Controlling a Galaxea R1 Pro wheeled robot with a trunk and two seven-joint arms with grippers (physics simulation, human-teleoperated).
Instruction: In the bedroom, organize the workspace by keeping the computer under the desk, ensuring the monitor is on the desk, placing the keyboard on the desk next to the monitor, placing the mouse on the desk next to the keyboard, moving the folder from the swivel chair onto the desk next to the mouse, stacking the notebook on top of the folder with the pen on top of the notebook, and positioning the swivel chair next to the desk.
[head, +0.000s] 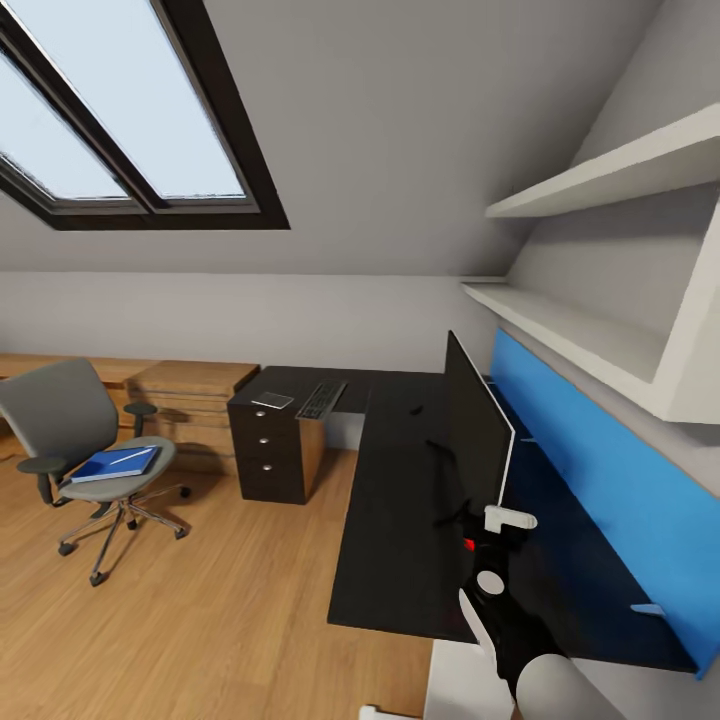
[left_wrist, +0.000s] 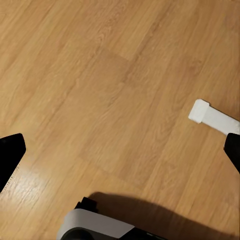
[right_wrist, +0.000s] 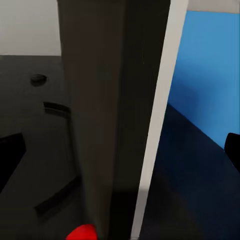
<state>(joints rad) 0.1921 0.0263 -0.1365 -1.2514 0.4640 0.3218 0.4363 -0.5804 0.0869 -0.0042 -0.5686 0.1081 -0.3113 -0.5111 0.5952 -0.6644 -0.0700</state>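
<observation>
The right claw (head: 497, 528) reaches in at the near edge of the monitor (head: 476, 432); in the right wrist view its two dark fingertips (right_wrist: 10, 155) stand wide apart on either side of the screen's thin edge (right_wrist: 117, 120), open and not pressing it. The monitor stands upright on the black worktop (head: 395, 500), edge-on to the head camera, its pale back toward the blue back panel (head: 600, 490), a red dot (right_wrist: 81, 233) at its lower corner. The left claw (left_wrist: 120, 155) hangs open over the bare wood floor (left_wrist: 100, 90), fingertips far apart.

At the far end of the worktop the keyboard (head: 321, 399) lies above the three-drawer unit (head: 268, 450), with the notebook (head: 272, 401) just beside it. The mouse (head: 415, 409) sits between keyboard and monitor. The swivel chair (head: 85, 450) stands well apart on the floor, the blue folder (head: 115, 464) on its seat with the white pen (head: 128, 455) lying on top.
</observation>
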